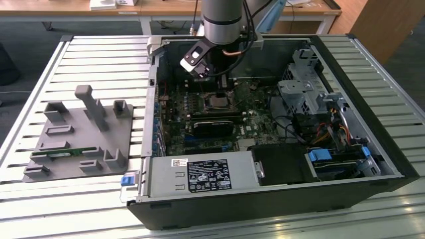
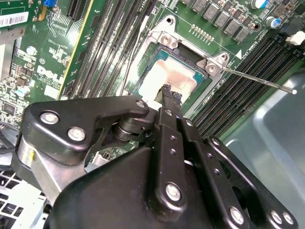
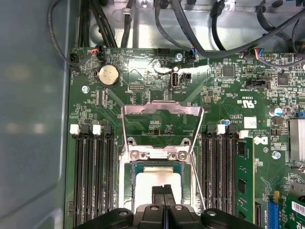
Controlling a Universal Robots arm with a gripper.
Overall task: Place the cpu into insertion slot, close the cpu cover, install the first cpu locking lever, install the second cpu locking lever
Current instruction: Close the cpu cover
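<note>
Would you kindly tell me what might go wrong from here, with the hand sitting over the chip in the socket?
1. The hand has its fingertips closed together right over the cpu. I cannot tell whether the chip lies fully flat, so pressing or sliding might shift it or harm the contacts beneath.
2. The cpu cover is open and a locking lever juts out sideways. The arm might snag either one.
</note>
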